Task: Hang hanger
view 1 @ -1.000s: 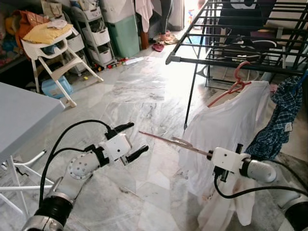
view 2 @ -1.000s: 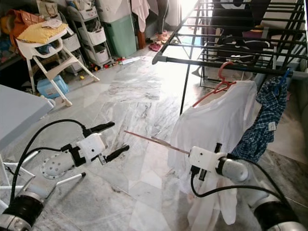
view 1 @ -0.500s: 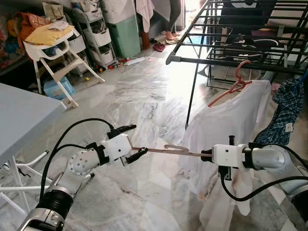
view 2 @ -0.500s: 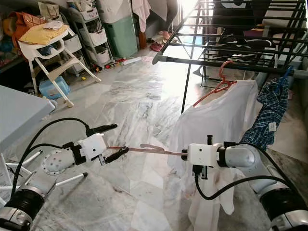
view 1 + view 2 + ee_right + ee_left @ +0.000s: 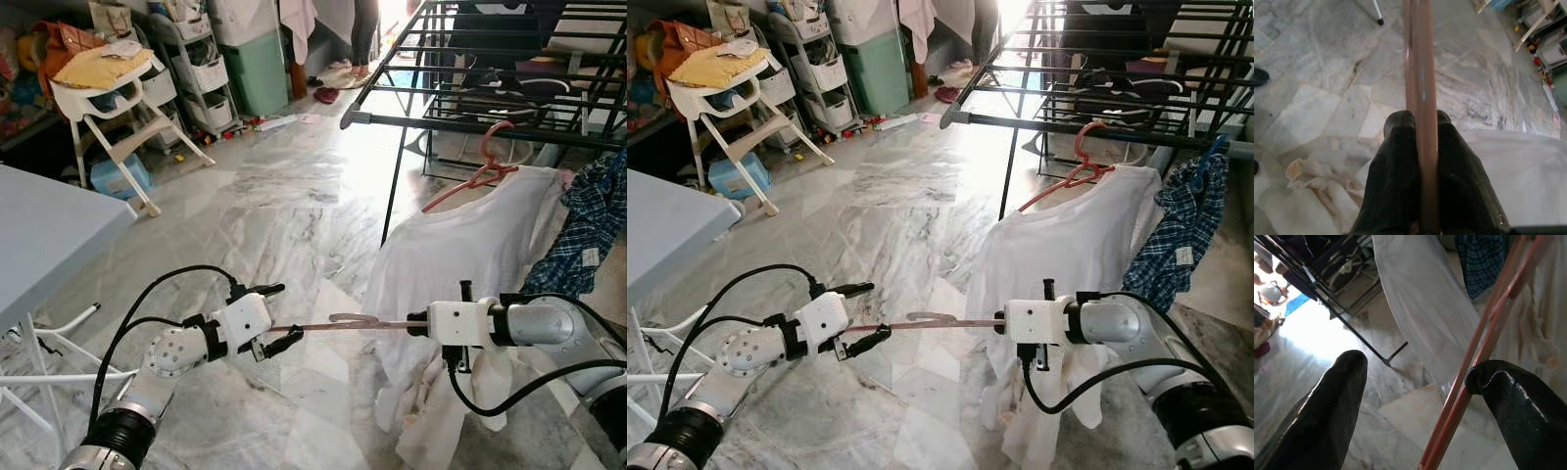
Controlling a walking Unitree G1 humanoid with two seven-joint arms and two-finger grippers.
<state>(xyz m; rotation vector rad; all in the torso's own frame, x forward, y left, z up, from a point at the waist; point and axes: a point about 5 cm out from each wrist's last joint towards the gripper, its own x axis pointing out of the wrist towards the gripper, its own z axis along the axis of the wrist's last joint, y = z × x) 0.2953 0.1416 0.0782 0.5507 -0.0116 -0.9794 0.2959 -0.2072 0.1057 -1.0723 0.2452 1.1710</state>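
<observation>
We grip the hanger (image 5: 343,322) tight in our right gripper (image 5: 415,322), and it sticks out flat toward our left gripper (image 5: 277,317). The left fingers (image 5: 1334,401) gape wide around its far end (one touches it). It is not hung: the rack (image 5: 470,122) stands well beyond both grippers.

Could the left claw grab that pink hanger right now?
Probably yes: the left claw is open and the hanger, held by the right claw, already lies against one of its fingers.
</observation>
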